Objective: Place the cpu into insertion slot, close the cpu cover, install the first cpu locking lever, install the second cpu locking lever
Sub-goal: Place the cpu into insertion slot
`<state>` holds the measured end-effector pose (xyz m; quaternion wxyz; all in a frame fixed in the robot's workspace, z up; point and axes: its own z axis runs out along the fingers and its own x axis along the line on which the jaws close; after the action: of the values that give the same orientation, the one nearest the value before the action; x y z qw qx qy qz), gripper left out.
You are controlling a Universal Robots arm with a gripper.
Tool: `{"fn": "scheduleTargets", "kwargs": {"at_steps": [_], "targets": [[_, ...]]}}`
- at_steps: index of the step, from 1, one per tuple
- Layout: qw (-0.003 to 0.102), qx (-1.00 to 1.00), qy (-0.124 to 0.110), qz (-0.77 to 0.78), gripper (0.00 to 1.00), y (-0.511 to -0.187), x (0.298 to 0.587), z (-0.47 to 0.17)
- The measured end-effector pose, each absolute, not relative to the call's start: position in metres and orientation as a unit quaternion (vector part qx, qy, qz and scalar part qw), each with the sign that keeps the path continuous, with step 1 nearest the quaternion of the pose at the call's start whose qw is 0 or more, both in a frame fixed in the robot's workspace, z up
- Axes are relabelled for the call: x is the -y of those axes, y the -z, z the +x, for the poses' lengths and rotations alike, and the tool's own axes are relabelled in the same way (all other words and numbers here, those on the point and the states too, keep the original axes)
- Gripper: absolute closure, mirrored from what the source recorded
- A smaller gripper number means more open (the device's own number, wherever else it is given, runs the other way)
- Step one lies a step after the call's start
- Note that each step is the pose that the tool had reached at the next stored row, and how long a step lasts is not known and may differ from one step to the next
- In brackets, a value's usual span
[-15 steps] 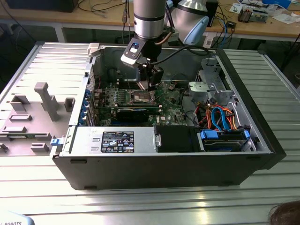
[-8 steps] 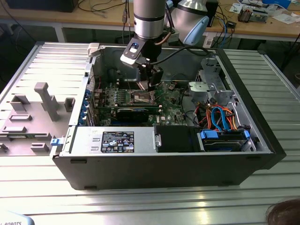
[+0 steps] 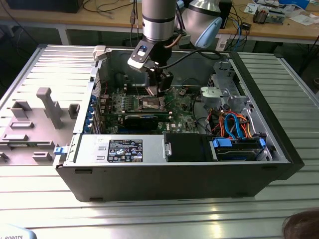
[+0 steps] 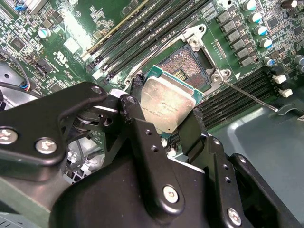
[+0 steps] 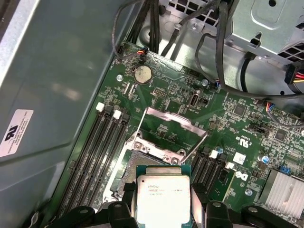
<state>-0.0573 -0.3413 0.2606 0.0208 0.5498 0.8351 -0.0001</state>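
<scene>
Green motherboard [image 3: 182, 102] lies in the opened case [image 3: 149, 179], and the hand [image 3: 159, 89] hangs low over the one insertion slot [image 3: 152, 103]. In the second wrist view its fingers [image 4: 137, 123] pinch the single cpu [image 4: 171, 97] by opposite edges, just above the bare slot, with one locking lever [image 4: 247, 95] swung aside. In the first wrist view the one cpu cover [image 5: 176, 122] stands raised, leaving the slot free to receive the cpu.

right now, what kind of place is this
Probably a robotics or electronics lab: an open computer case on a ribbed metal table, a cluttered workbench behind, and the gripper holding the cpu.
</scene>
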Motion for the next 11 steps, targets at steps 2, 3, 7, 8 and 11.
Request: {"fn": "scheduleTargets", "kwargs": {"at_steps": [2, 3, 7, 8, 11], "targets": [[0.021, -0.834, 0.000, 0.552, 0.45, -0.2604, 0.3413, -0.0573], [0.021, -0.833, 0.000, 0.553, 0.45, -0.2603, 0.3413, -0.0573], [0.021, -0.831, 0.000, 0.557, 0.45, -0.2602, 0.3413, -0.0573], [0.021, -0.830, 0.000, 0.558, 0.45, -0.2601, 0.3413, -0.0573], [0.021, -0.828, 0.001, 0.560, 0.45, -0.2599, 0.3413, -0.0573]]}}
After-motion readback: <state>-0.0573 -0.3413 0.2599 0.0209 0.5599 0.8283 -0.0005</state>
